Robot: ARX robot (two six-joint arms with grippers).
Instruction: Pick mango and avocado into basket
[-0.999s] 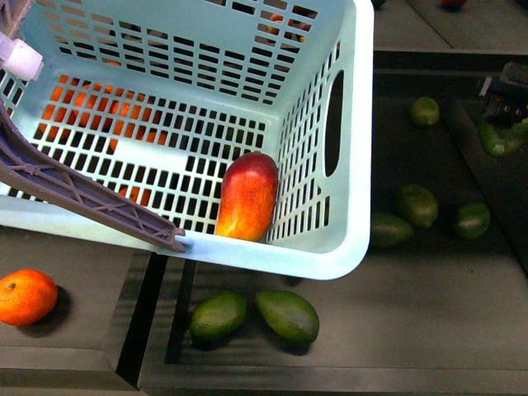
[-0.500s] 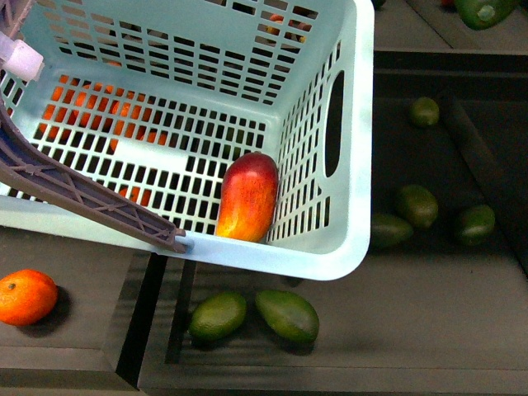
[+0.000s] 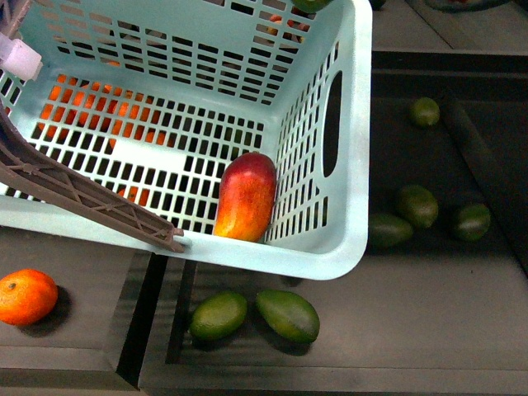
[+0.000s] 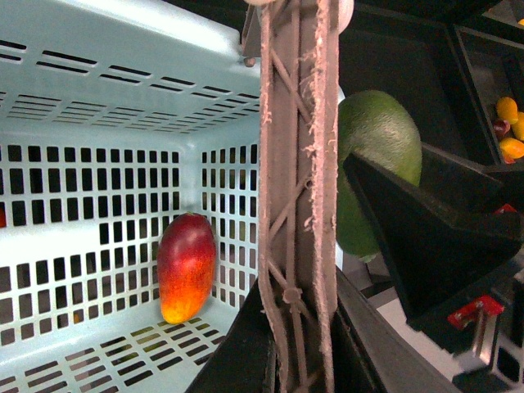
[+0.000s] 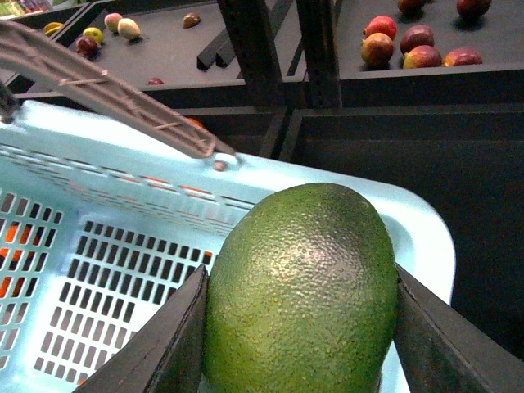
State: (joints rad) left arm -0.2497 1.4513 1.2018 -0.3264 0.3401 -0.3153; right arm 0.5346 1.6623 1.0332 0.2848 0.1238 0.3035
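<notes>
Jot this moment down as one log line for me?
right gripper: shut on avocado, at basket rim | left gripper: shut on handle | mango: in basket | avocado: not yet in

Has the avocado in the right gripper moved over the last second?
Yes. In the front view the avocado has travelled from well right of the basket, up and leftward, to its far right corner, clamped in the right gripper.

Noted dark grey counter (image 3: 74,363), matte, stepped into shallow bins (image 3: 429,318) by raised dividers (image 3: 483,157). Lit softly and evenly; faint shadows only under loose fruit. In right wrist view, seen 2 black upright posts (image 5: 323,49) rising between further bins of same dark finish, each with low front lip.
</notes>
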